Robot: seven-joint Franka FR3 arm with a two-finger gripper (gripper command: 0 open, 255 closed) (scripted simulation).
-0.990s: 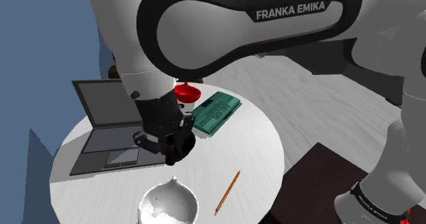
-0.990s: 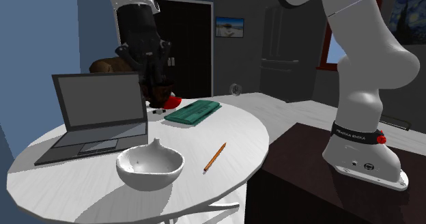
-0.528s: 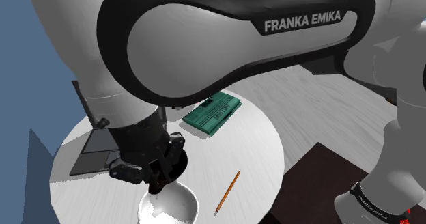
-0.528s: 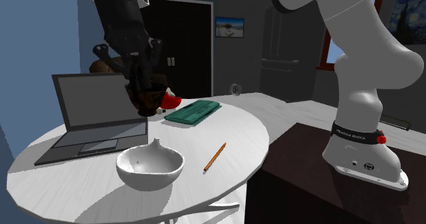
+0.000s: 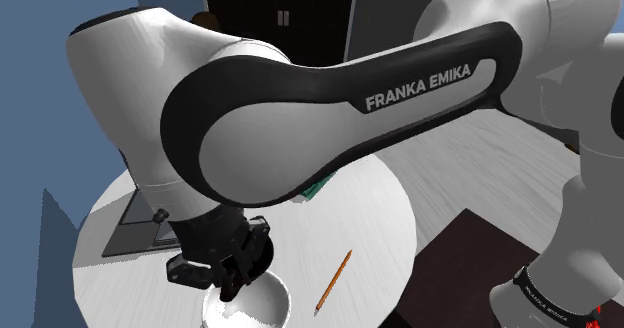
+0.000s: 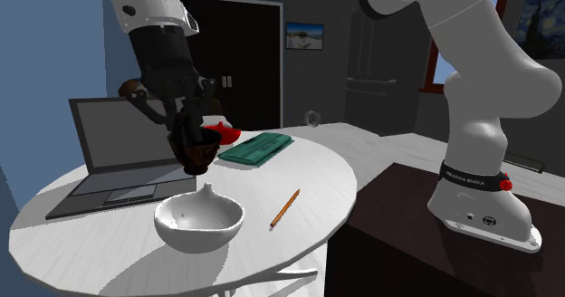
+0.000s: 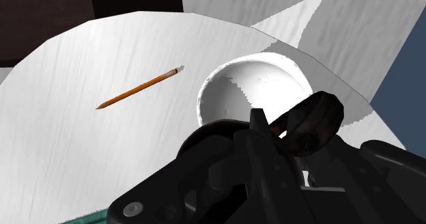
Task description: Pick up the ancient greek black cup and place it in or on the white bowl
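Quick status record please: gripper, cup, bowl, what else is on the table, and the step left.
gripper: gripper shut on the dark cup
cup: lifted clear of the round table, hanging roughly above the white bowl, not touching it
bowl: upright on the table, nothing in it
other items: pencil beside the bowl; open laptop; green flat object behind
step left: probably lower the cup into the bowl and release
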